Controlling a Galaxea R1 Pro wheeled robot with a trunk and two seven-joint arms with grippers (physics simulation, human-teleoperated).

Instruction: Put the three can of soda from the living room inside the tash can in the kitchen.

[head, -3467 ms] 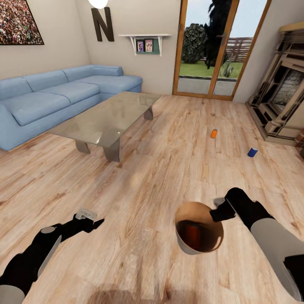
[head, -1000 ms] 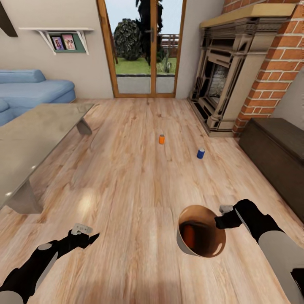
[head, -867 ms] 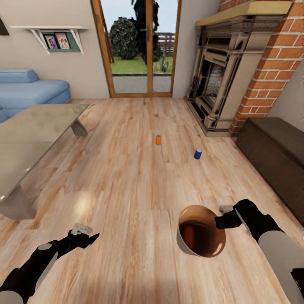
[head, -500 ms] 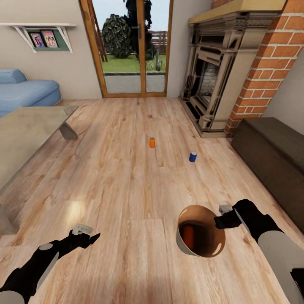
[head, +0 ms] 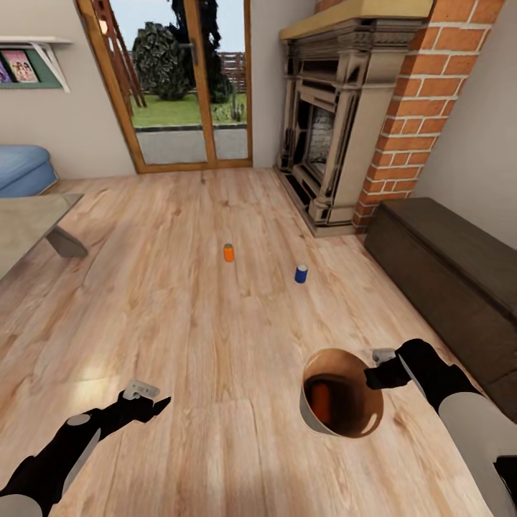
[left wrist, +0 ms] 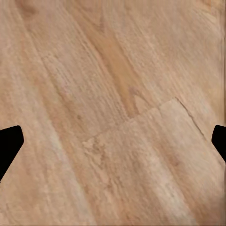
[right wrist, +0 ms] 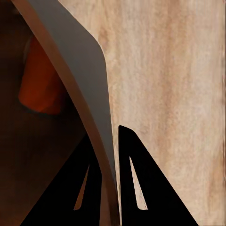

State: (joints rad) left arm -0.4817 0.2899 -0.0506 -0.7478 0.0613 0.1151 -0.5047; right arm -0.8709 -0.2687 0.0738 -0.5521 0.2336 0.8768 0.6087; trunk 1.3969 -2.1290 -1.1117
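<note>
Two fingers (right wrist: 134, 183) straddle tash can (right wrist: 89, 80) rim — pinched.

Floor: pale wood-plank floor (head: 194, 316), grain and knots plain, soft sheen with a bright patch of glare.
Bin: round bucket-like bin (head: 310, 415), glossy brown-copper inside, matt pale outer wall.
Cans: small orange can (head: 228, 252) and small blue can (head: 301, 273), smooth coloured sides, grey tops.
Fireplace: rough red-brick chimney column (head: 416, 108); carved stone-look surround (head: 337, 108), matt.
Chest: long dark-brown wooden chest (head: 449, 276), matt.
Doors: wood-framed glass doors (head: 179, 86), warm varnished frame.
</note>
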